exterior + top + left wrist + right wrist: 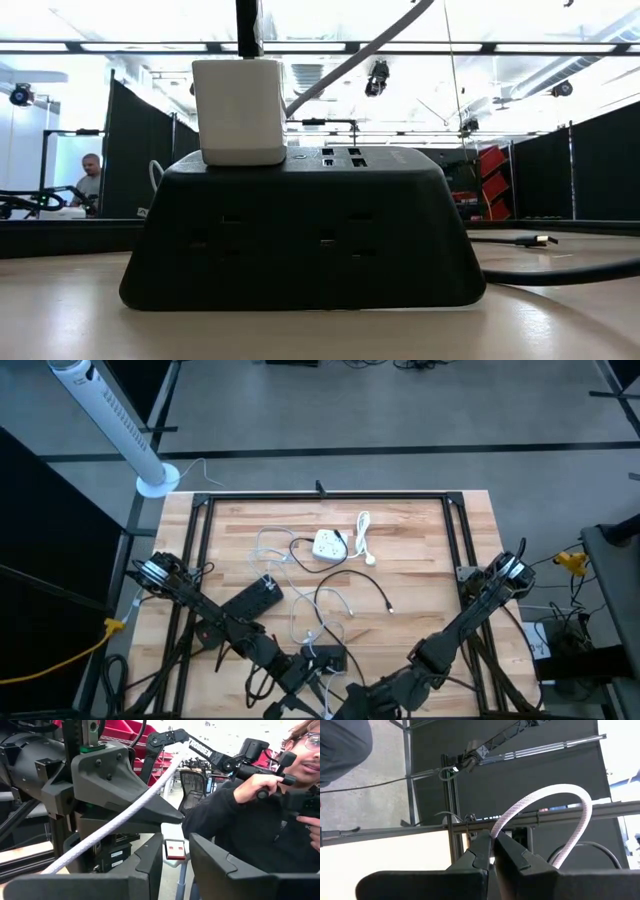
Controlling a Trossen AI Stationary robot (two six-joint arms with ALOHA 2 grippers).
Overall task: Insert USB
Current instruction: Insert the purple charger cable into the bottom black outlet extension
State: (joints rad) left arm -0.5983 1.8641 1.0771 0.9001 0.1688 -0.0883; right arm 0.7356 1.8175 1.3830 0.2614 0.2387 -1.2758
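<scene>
Both grippers meet above the table's near edge, at its middle. My left gripper (176,862) (312,660) is closing on a white USB plug (175,849) whose metal tip points toward the wrist. My right gripper (493,842) (338,682) is shut on the white braided cable (555,795), which arcs up and over from its fingers. The left wrist view shows that cable (120,817) running slantwise past my right gripper's fingers. A black power strip (300,235) (252,598) lies flat on the table with a white adapter (240,110) plugged into its top, beside the USB ports (342,156). My left gripper has the USB plug's white body (174,862) between its two fingers. The metal tip sticks back between the fingers, and the plug is lifted clear of the table. My right gripper pinches the braided cable (496,831) between its fingertips, across the cable. The cable is lifted clear and loops upward from the hold.
A white power block (328,545) with a white cord (362,535) lies at the table's far middle. Loose white and black cables (345,600) cross the centre. A black USB end (530,240) rests on the table. A person (260,810) stands close beyond the near edge.
</scene>
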